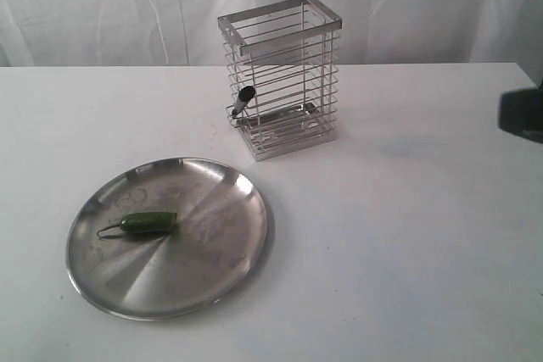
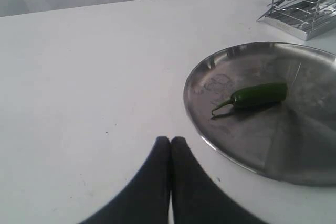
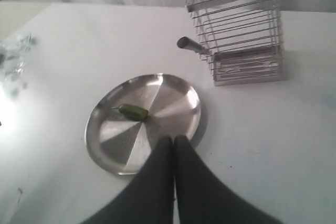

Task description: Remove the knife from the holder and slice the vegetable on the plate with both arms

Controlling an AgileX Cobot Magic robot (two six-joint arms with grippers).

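One steel plate (image 1: 222, 264), one green chili (image 1: 149, 223) and one wire holder (image 1: 283, 78) sit on my white bench (image 1: 407, 243). The chili lies on the plate's left half, stem pointing left. One black knife (image 1: 243, 100) rests inside the holder, its handle end poking out through the grid's left side. My two tools are both pressed narrow and holding nothing: the left tool (image 2: 170, 141) hovers beside the plate, the right tool (image 3: 174, 140) high up, well to the right of the plate.

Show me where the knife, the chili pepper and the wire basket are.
knife (image 1: 243, 100), exterior view, on the handle end poking out through the basket's side.
chili pepper (image 1: 149, 222), exterior view, mid-body.
wire basket (image 1: 280, 24), exterior view, on the front rim band.
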